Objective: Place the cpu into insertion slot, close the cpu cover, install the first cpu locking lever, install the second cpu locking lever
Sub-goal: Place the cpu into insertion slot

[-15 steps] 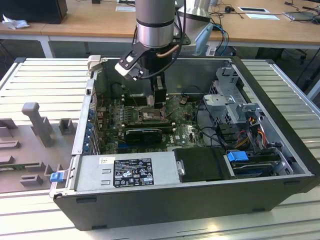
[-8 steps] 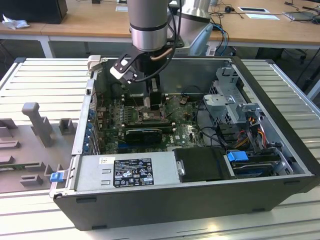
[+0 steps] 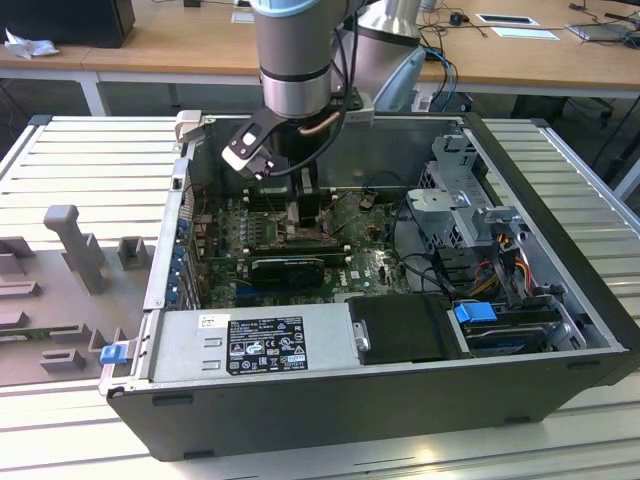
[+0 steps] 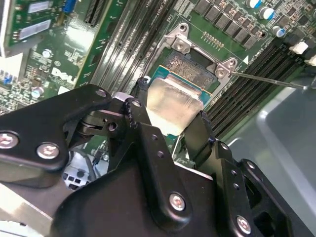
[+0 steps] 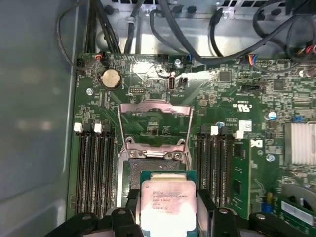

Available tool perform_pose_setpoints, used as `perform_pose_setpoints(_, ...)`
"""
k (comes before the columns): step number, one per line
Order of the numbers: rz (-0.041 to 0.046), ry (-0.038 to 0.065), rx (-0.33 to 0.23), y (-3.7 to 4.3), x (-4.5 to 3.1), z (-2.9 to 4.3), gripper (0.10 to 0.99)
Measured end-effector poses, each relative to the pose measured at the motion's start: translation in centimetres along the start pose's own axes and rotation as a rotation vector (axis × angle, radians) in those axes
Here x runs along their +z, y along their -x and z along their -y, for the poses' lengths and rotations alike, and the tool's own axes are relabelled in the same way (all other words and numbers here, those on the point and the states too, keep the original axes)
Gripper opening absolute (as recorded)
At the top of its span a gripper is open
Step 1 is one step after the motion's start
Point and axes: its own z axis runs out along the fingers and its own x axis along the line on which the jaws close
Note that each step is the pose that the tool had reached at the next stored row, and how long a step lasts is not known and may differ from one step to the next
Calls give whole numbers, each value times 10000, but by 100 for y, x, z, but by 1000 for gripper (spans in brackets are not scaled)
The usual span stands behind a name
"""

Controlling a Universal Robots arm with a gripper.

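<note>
Early going, I'd say: the pincer point(image 4: 170, 112) is clamped on the cpu point(image 5: 168, 202), holding it just over the open insertion slot point(image 4: 190, 69), seemingly not yet seated, while the cpu cover point(image 5: 155, 116) stands raised, so closing and locking remain.

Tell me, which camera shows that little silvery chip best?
The first wrist view: the chip faces it squarely, held in the pincer. The second wrist view sees it slanted and glaring. In the exterior view the arm stands over that spot.
</note>
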Motion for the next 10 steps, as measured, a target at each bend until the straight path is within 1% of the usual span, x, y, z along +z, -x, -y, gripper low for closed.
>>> perform_pose_setpoints(8, 3, 0, 15, -30, 180, 26, 541)
perform_pose_setpoints(10, 19, 3, 174, -35, 216, 33, 541)
